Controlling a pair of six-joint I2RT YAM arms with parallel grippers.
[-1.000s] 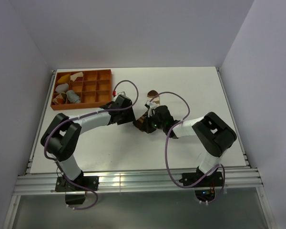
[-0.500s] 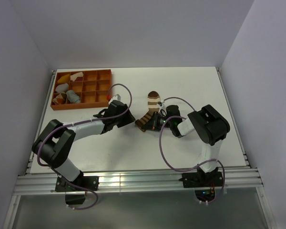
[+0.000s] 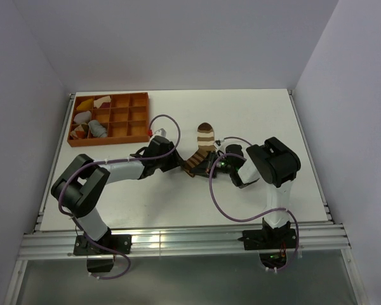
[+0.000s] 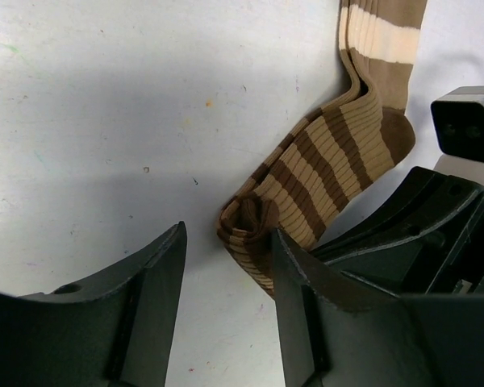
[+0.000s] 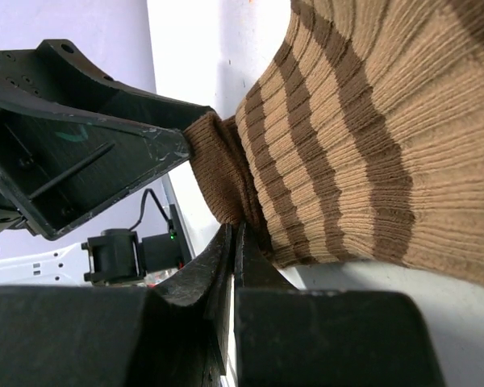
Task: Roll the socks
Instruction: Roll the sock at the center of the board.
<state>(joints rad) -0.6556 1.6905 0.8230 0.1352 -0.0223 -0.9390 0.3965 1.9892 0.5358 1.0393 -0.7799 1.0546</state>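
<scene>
The left gripper point(image 4: 228, 238) stands open low over the table point(image 4: 105, 121), its two dark fingers on either side of the near, curled-up end of the brown striped sock point(image 4: 323, 161). In the left wrist view the right-hand finger point(image 4: 294, 298) touches or nearly touches that curled end, while the left-hand finger is clear of it, with bare table between. The lower parts of both fingers are cut off by the bottom of the picture.

The right gripper point(image 5: 234, 238) comes in from the right with its jaws pressed fully together. The tips meet the sock's plain brown edge, but the right wrist view does not show whether any cloth is caught between them. The sock fills the right part of that view and its far part is cut off. The left gripper's dark frame shows at the upper left there, just beside the same end of the sock.

From above, the sock lies near the middle of the table, bent. Its toe points far, and its near end is partly hidden between the two grippers.

Far to the left sits an orange tray point(image 3: 114, 140) with compartments. A grey sock point(image 3: 97, 129) lies in one on its left side, among small pale and yellow pieces that are too small to make out.
</scene>
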